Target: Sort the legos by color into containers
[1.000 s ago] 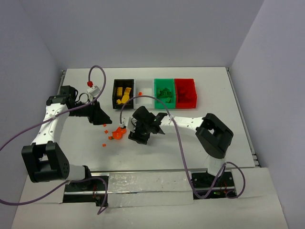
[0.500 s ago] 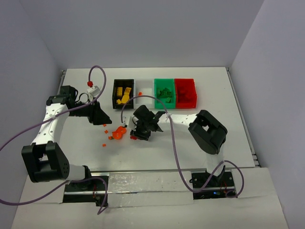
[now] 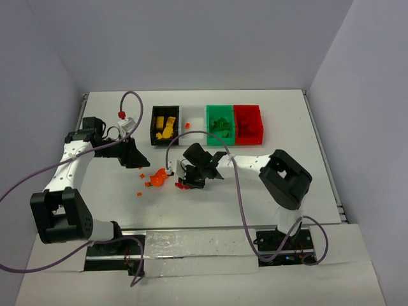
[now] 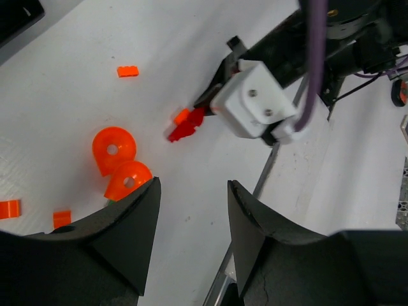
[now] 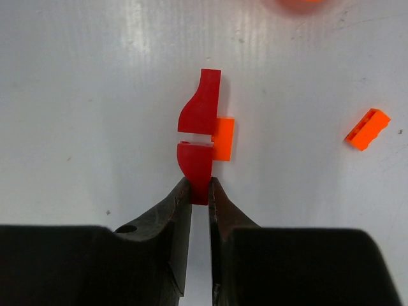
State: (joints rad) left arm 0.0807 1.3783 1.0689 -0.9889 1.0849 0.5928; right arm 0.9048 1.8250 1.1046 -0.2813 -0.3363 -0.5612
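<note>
Right claw (image 5: pixel 199 191) pinches one end of a red lego (image 5: pixel 199 121); left claw (image 4: pixel 193 189) hangs open near orange round legos (image 4: pixel 113 148).

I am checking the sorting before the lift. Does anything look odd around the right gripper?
Yes. The right gripper is shut on a red piece, and a small orange brick lies against its side. Whether the two are joined cannot be told, but the orange one might be carried along.

White table (image 3: pixel 290 124), grey walls (image 3: pixel 191 44)
</note>
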